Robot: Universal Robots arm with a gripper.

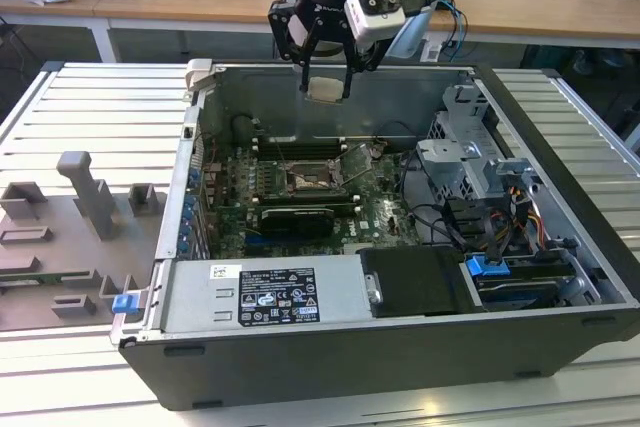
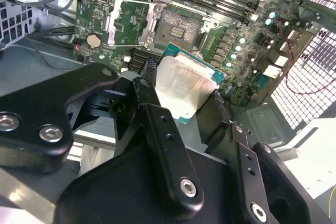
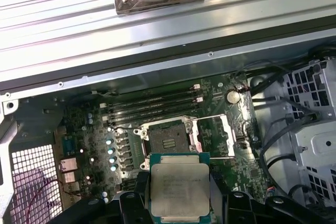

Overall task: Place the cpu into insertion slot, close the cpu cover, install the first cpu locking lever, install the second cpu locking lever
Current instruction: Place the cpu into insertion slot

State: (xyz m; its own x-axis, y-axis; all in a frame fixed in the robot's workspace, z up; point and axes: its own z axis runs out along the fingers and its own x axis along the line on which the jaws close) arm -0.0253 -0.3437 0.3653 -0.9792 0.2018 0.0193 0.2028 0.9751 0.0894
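Note:
My gripper [image 1: 326, 87] hangs above the open computer case, shut on the cpu [image 1: 325, 90], a flat square chip with a pale metal face. In both wrist views the cpu [image 2: 184, 85] [image 3: 178, 187] sits between the black fingers [image 2: 152, 103], well above the board. The insertion slot [image 1: 308, 180] [image 2: 178, 24] [image 3: 167, 139] is a dark square socket with a silver rim on the green board, and it lies bare below the chip. The cpu cover [image 2: 128, 22] [image 3: 214, 136] is swung open, lying flat beside the slot.
Long black memory slots [image 1: 300, 147] run behind the socket, and a black card [image 1: 297, 217] lies in front of it. A labelled power supply [image 1: 265, 297] fills the case front, with a drive cage and cables [image 1: 470, 157] at the exterior view's right. Grey fixtures [image 1: 90, 197] stand on the table at its left.

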